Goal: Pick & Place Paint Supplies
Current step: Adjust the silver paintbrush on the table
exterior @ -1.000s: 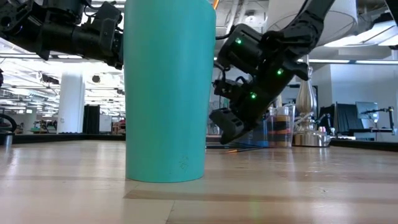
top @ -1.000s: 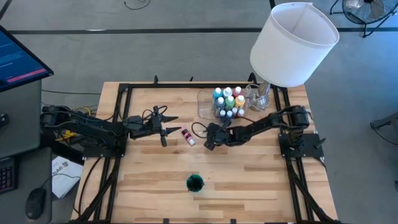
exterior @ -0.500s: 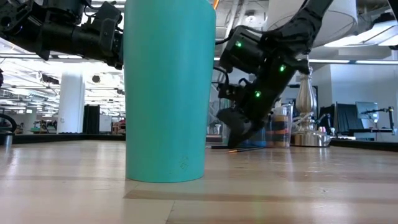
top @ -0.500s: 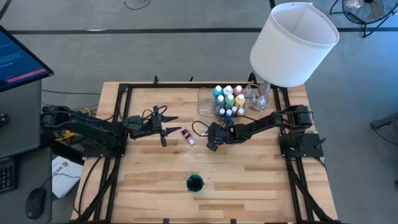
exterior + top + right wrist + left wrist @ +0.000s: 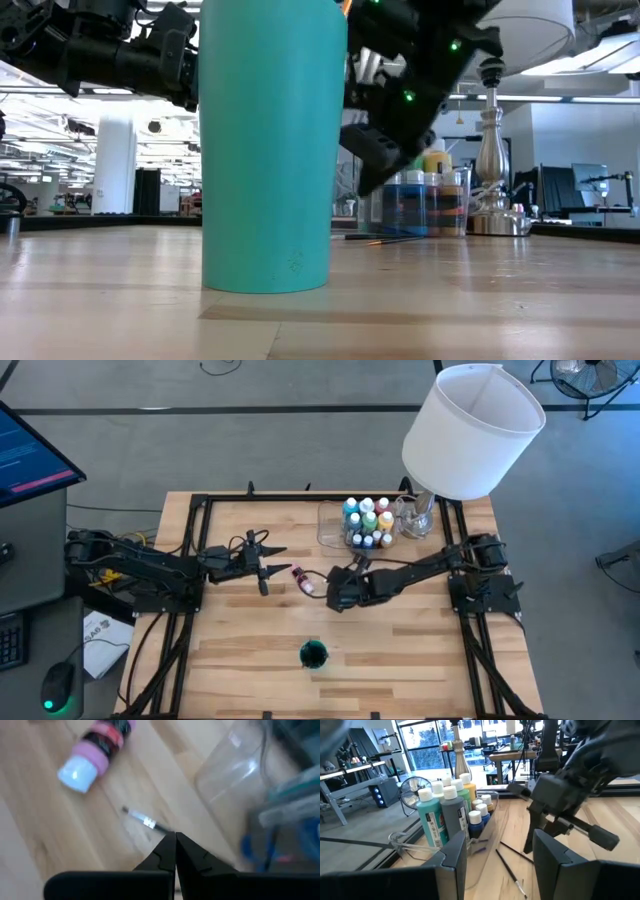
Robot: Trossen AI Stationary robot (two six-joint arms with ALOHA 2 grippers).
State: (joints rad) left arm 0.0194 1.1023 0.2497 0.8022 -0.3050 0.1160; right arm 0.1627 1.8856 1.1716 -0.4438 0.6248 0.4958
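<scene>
Shut right jaws (image 5: 175,839) over wood-grain tabletop (image 5: 60,830), seemingly beside thin brush (image 5: 142,821).

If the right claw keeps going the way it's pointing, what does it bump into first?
Probably the thin brush lying on the table; the shut right gripper points down at it. The pink bottle lies farther off.

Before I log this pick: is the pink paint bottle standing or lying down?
Lying on its side. The pink bottle rests flat on the table outside the clear tray, white cap pointing sideways.
</scene>
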